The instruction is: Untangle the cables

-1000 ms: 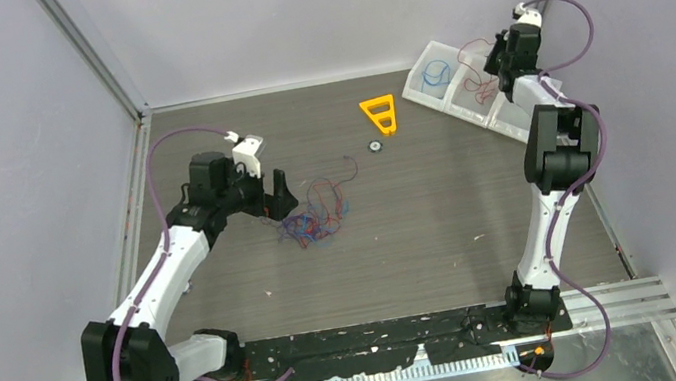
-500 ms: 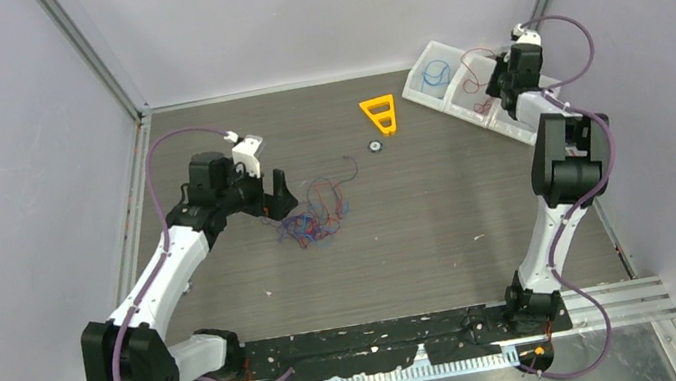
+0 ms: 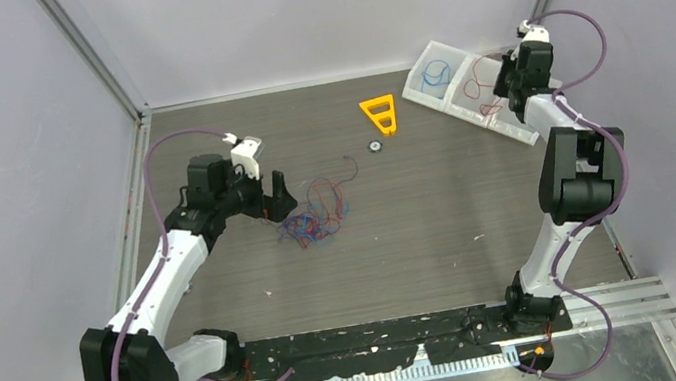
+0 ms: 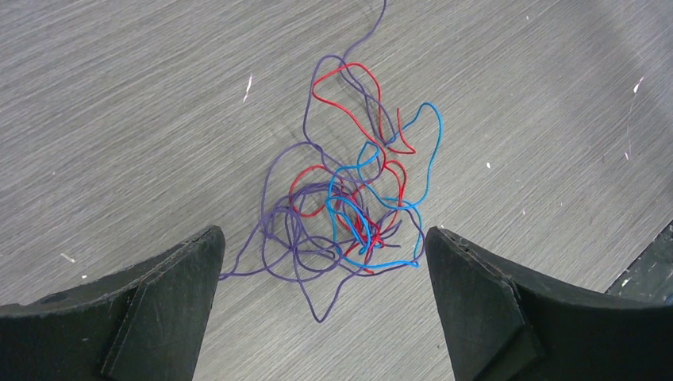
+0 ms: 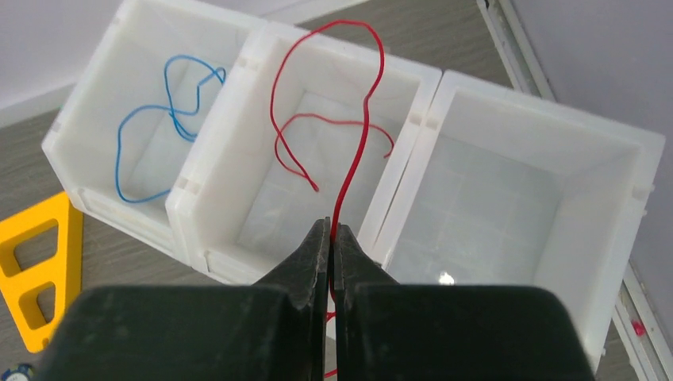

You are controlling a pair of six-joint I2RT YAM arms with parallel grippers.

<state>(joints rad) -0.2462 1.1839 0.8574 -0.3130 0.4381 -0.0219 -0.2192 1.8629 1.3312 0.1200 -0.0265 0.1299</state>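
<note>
- The orange triangle (image 3: 380, 113) lies flat on the table (image 3: 421, 229).
- The cables (image 3: 315, 212), a red, blue and purple clump, lie left of the triangle and nearer the arm bases, well apart from it.
- The left gripper (image 3: 276, 192) sits just beside that clump, farther left still.
- Right of the triangle stand white bins (image 3: 424, 100); one holds a blue cable (image 3: 436, 73), the next a red cable (image 3: 478, 84).
- The right gripper (image 3: 508, 84) hangs over those bins.

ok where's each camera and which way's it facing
top external: above and behind, looks down on the table; left arm and right arm show.
left wrist: on its arm, looks down at the cable tangle; open left gripper shows.
right wrist: on its arm, looks down into white bins; shut right gripper pinching a red cable.
shared: bins in top and right wrist.
</note>
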